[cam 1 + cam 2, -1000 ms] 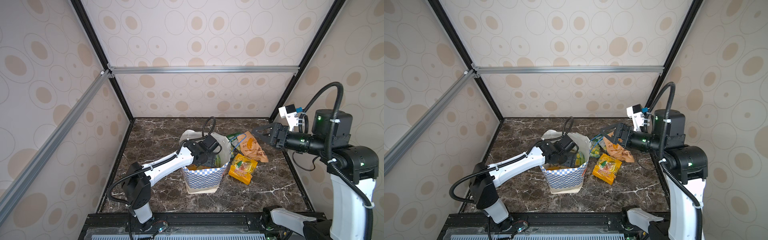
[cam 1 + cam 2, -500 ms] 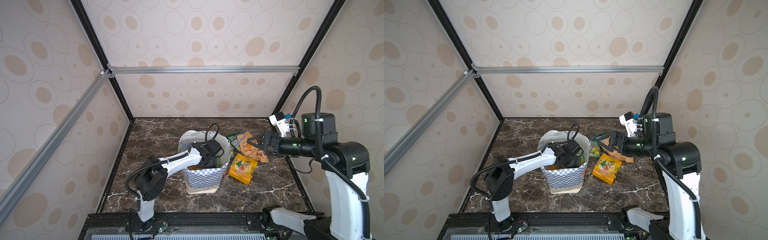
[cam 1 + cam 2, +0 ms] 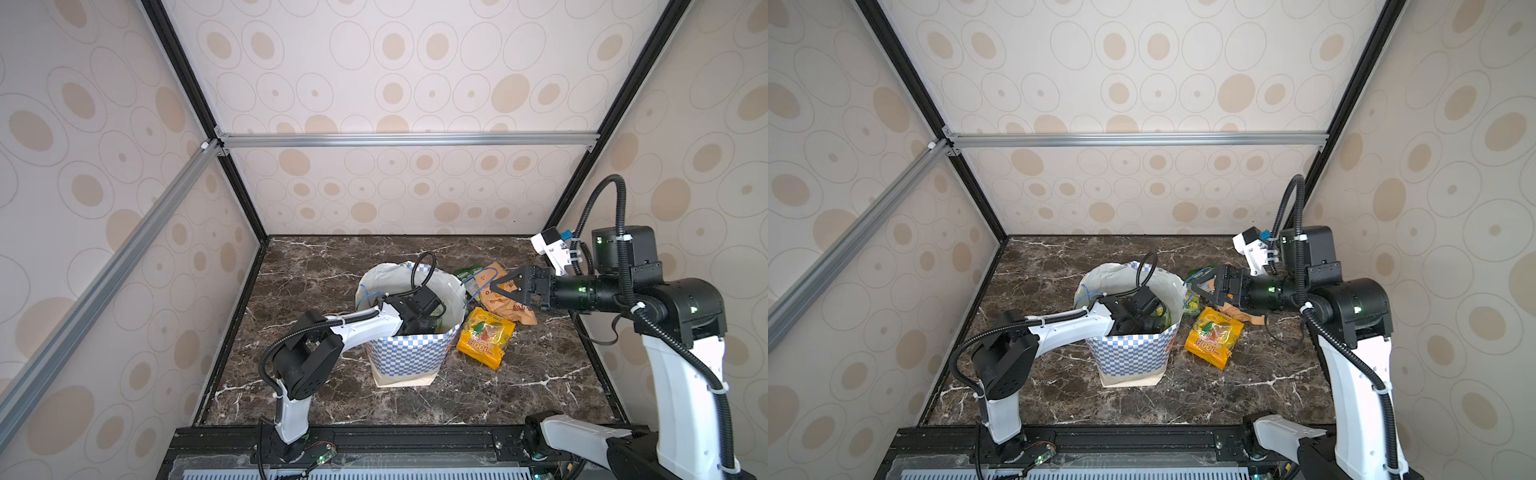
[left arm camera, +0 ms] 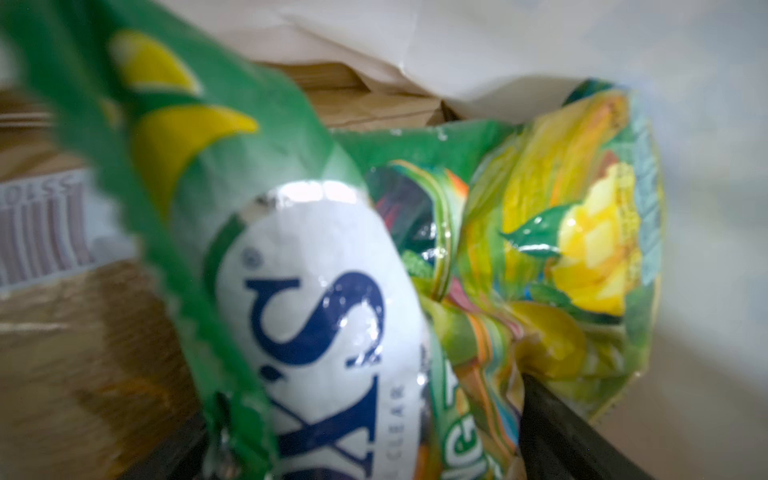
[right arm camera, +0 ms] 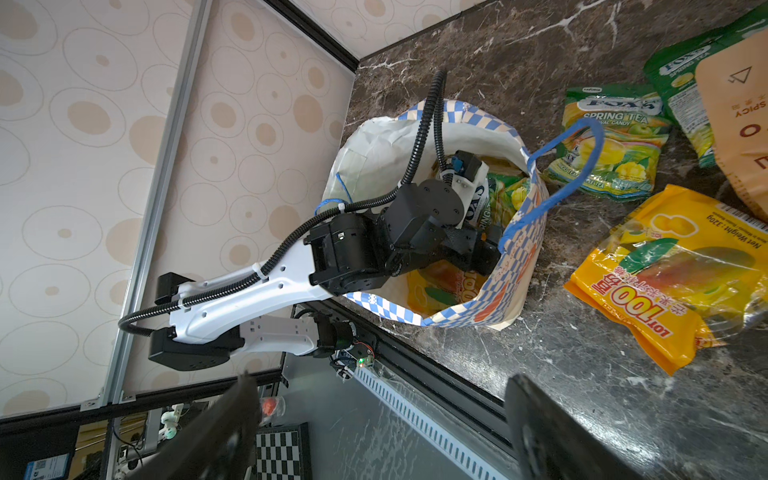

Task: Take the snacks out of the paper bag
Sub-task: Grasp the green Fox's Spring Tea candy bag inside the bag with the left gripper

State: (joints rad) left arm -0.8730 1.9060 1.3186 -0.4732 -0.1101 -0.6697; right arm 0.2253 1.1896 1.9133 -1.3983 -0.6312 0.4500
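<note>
Marble tabletop [image 3: 324, 270] in both top views bears the upright paper bag [image 3: 409, 353], its wall hiding the tip of the left arm [image 3: 357, 328], while the right gripper [image 3: 503, 291] hovers spread wide over the orange chips bag [image 3: 509, 309]; the left wrist view shows the left gripper [image 4: 365, 453] edge-cropped, jaws wide around blurred green packets [image 4: 316, 299] inside; the right wrist view crops both fingers [image 5: 552, 436].

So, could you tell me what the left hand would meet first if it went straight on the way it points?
Likely the green Fox's packet: in the left wrist view it fills the space ahead of the left hand, inside the paper bag. A yellow-green packet lies beside it, depth unclear.
</note>
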